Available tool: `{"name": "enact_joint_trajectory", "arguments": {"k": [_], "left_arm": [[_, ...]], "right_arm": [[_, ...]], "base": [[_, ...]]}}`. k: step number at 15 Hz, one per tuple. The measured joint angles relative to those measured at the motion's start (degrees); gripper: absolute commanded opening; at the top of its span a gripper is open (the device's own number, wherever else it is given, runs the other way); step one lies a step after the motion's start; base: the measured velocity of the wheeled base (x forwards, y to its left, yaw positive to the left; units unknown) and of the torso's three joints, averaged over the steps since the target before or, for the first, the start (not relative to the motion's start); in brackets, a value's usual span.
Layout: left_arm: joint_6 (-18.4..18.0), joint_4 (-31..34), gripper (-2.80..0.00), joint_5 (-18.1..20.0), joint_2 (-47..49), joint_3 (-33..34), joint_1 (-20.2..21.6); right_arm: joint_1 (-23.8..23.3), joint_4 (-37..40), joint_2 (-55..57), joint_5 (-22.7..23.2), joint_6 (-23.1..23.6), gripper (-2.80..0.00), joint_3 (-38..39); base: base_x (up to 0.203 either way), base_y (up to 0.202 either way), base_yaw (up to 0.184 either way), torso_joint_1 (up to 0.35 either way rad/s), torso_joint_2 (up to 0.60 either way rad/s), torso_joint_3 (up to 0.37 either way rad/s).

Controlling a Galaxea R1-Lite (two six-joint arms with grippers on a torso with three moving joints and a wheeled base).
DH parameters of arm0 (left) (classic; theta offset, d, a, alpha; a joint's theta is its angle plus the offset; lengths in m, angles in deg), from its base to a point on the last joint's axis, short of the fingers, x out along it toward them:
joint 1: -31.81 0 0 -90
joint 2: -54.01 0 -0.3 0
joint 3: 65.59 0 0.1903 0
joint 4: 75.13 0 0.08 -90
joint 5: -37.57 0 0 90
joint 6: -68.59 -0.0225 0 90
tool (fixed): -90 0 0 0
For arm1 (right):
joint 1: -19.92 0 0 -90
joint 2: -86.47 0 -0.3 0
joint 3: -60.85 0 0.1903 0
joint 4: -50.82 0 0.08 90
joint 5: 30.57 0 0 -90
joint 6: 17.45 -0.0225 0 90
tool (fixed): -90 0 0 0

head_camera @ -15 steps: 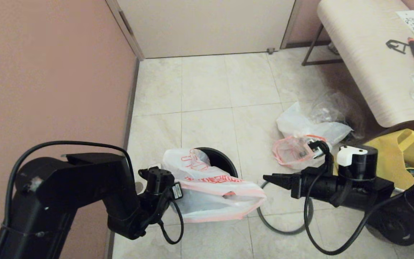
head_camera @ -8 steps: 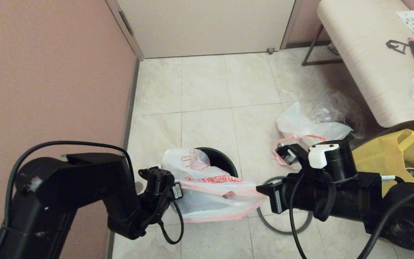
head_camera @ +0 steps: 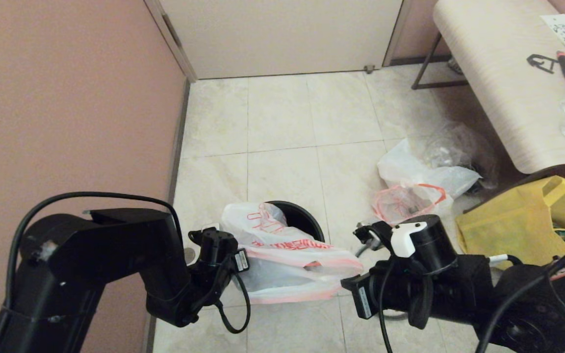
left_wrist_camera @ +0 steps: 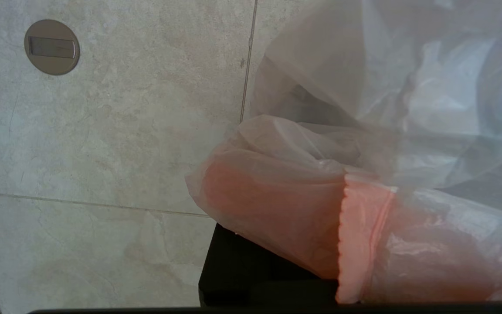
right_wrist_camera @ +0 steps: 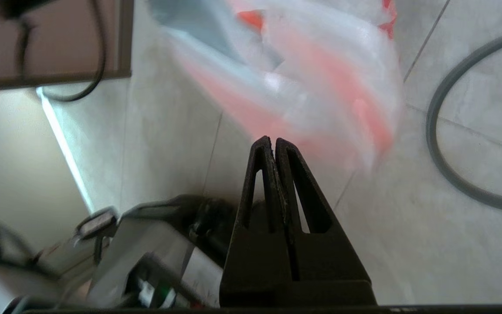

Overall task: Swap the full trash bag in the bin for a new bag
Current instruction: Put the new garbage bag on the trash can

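Note:
The new bag, white with red print and a pink edge, lies draped over the black bin and stretches toward me. My left gripper is shut on the new bag's left edge; its pink band lies over the dark finger. My right gripper is shut with nothing in it, its tip just short of the bag's pink right corner; in the head view the right gripper sits low by that corner. The full trash bag lies on the floor to the right.
The bin's grey ring lies on the tiles beside my right gripper. A clear bag and a yellow tote sit by the table. A pink wall runs along the left, with a door behind.
My right arm has swung toward me, turning at the wrist, and its tip has come to the new bag's right corner. The left arm and the bag have stayed put.

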Motion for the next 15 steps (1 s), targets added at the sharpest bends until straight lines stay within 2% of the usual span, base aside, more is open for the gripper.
{"name": "enact_joint_trajectory", "arguments": {"k": [2, 3, 8, 10, 15], "left_arm": [[0.0, 0.0, -2.80, 0.0, 0.0, 0.1, -0.1], [0.0, 0.0, -2.80, 0.0, 0.0, 0.0, -0.1], [0.1, 0.0, -2.80, 0.0, -0.1, 0.2, -0.1], [0.4, -0.3, -2.80, 0.0, -0.2, 0.4, -0.1], [0.5, -3.6, -2.80, 0.0, -0.2, 2.7, -0.5]], "right_arm": [[-0.6, -7.1, 4.0, -0.7, 0.2, -2.80, -2.0], [-0.7, -8.3, 5.2, -1.8, 0.4, -2.80, -3.3], [-1.2, 0.1, 10.1, -9.9, 1.2, -2.80, -6.4], [-2.3, 0.9, 12.6, -11.1, 1.9, -2.80, -7.0], [-4.4, -9.6, 21.8, -12.3, 6.3, -2.80, -10.4]], "base": [[0.000, 0.000, 0.000, 0.000, 0.00, 0.000], [0.000, 0.000, 0.000, 0.000, 0.00, 0.000], [0.000, 0.000, 0.000, 0.000, 0.00, 0.000], [0.000, 0.000, 0.000, 0.000, 0.00, 0.000], [0.000, 0.000, 0.000, 0.000, 0.00, 0.000]]}}
